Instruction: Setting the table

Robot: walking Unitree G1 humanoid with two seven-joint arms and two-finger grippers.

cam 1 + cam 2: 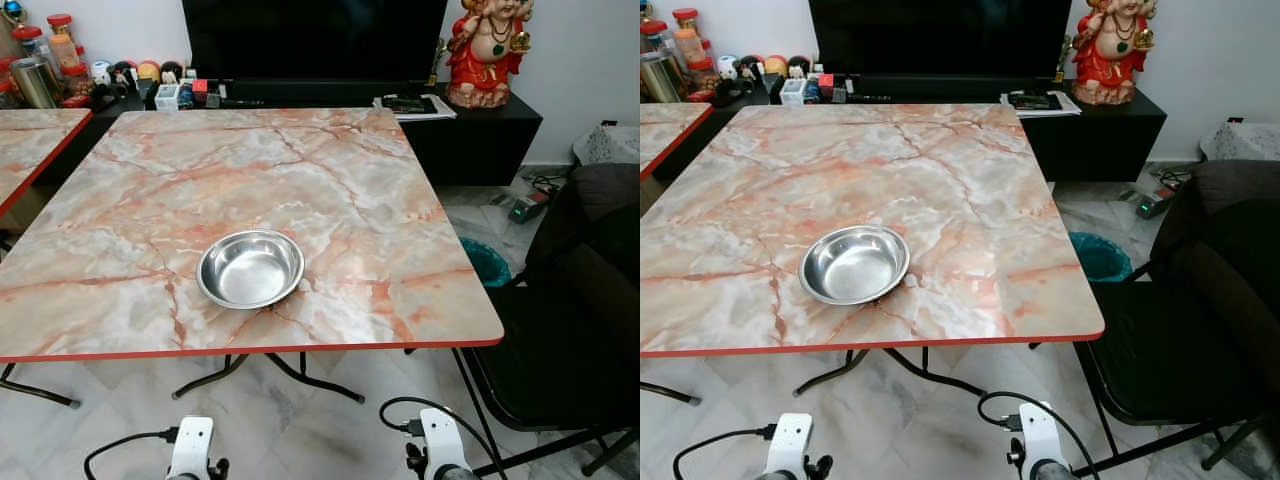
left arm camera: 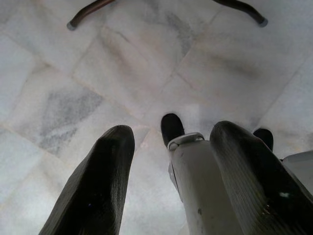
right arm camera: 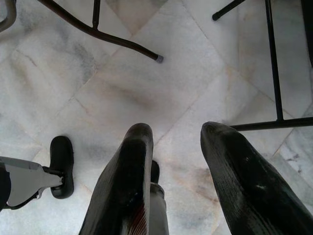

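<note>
Both arms move over the pale tiled floor (image 2: 122, 73). The left tool (image 2: 168, 134) has its fingers spread and holds nothing; likewise the right tool (image 3: 176, 134). A steel bowl (image 1: 250, 268) sits upright near the front edge of the marble-patterned surface (image 1: 330, 170), with a black chair (image 1: 560, 340) to the right.

Even, soft indoor light fills the head views, and both are sharp throughout. The glossy pink-veined marble table top (image 1: 330, 180) shows a pale sheen toward its far edge. The round polished steel bowl (image 1: 250, 268) carries bright highlights inside its rim. In the wrist views the long black fingers (image 2: 98, 186) are about as sharp as the white marble floor tiles (image 3: 195, 73), which are brightly lit.
</note>
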